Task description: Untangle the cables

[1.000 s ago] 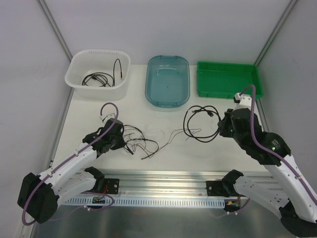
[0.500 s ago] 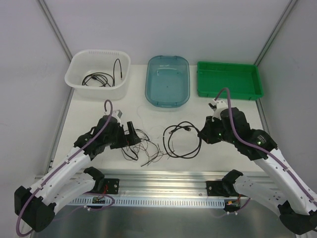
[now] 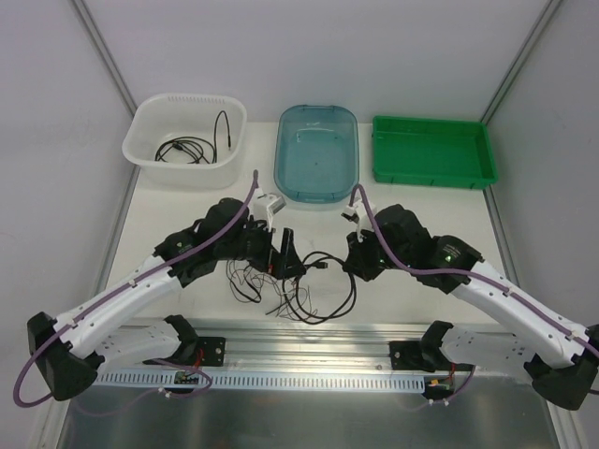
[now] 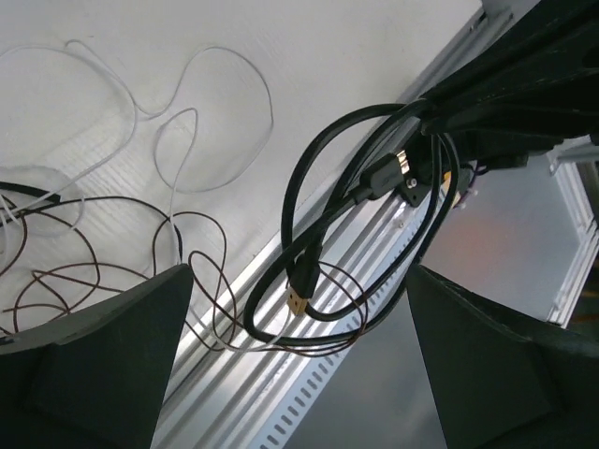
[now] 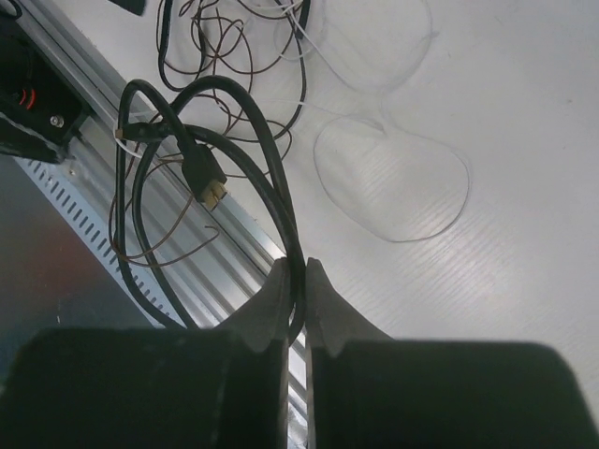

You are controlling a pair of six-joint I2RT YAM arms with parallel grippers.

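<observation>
Cables (image 3: pixel 281 285) lay tangled near centre; I had my right gripper (image 5: pixel 298 276) pinching the black cable (image 5: pixel 204 171), my left gripper (image 4: pixel 299 276) wide open.

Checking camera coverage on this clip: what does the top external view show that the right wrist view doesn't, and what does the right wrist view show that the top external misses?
Only the top external view shows the three bins along the far edge: the white basket with a coiled cable in it, the blue tub and the green tray.

Only the right wrist view shows the pinch itself: the right gripper closed on the black cable, and the gold tip of its plug.

Both show that black loop and the thin brown wires on the table.
</observation>
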